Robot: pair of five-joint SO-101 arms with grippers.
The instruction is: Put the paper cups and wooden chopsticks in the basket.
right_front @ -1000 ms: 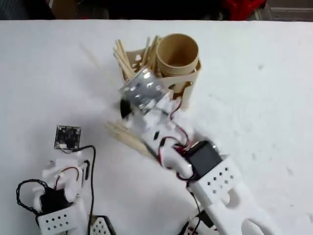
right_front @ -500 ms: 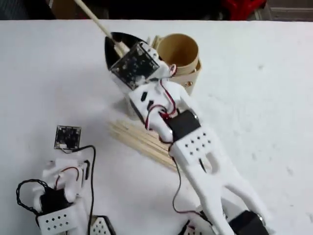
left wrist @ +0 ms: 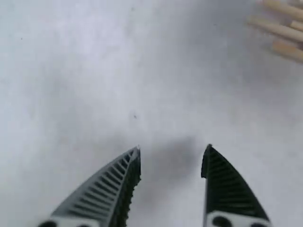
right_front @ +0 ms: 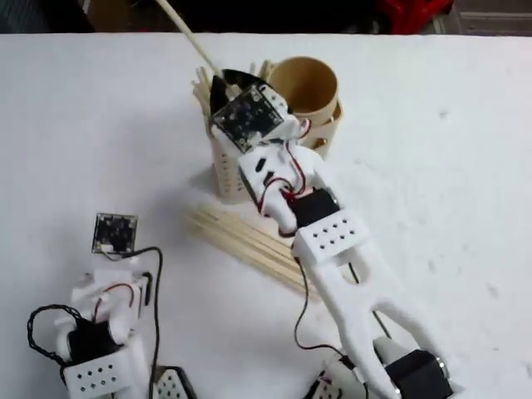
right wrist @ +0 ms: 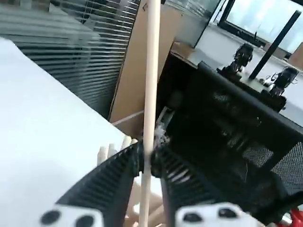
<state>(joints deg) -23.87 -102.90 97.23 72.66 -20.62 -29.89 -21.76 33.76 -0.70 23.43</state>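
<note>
Chopstick (right wrist: 150, 71) first: my right hand (right wrist: 150, 161) is pinching one partway along its length, both fingers pressed against it. It stands tilted, its far end rising past the back edge of the bench (right_front: 432, 150) in the high view; I cannot tell where its lower end sits. That hand hangs right over the basket (right_front: 224, 170), which stands upright toward the back of the bench, and my right arm (right_front: 332, 237) stretches up to it from the near edge. More sticks (right_front: 202, 87) stand in the basket's left part, their tips fanning above the rim just beside my hand. The cups (right_front: 303, 83), nested into one stack, sit mouth up in the basket's right part. A bundle (right_front: 249, 241) of chopsticks lies flat on the bench just in front of the basket, partly under my right arm. My left hand (left wrist: 173, 156) is well apart from all that, at the front left of the bench, low over bare surface with its fingers spread and nothing between them.
</note>
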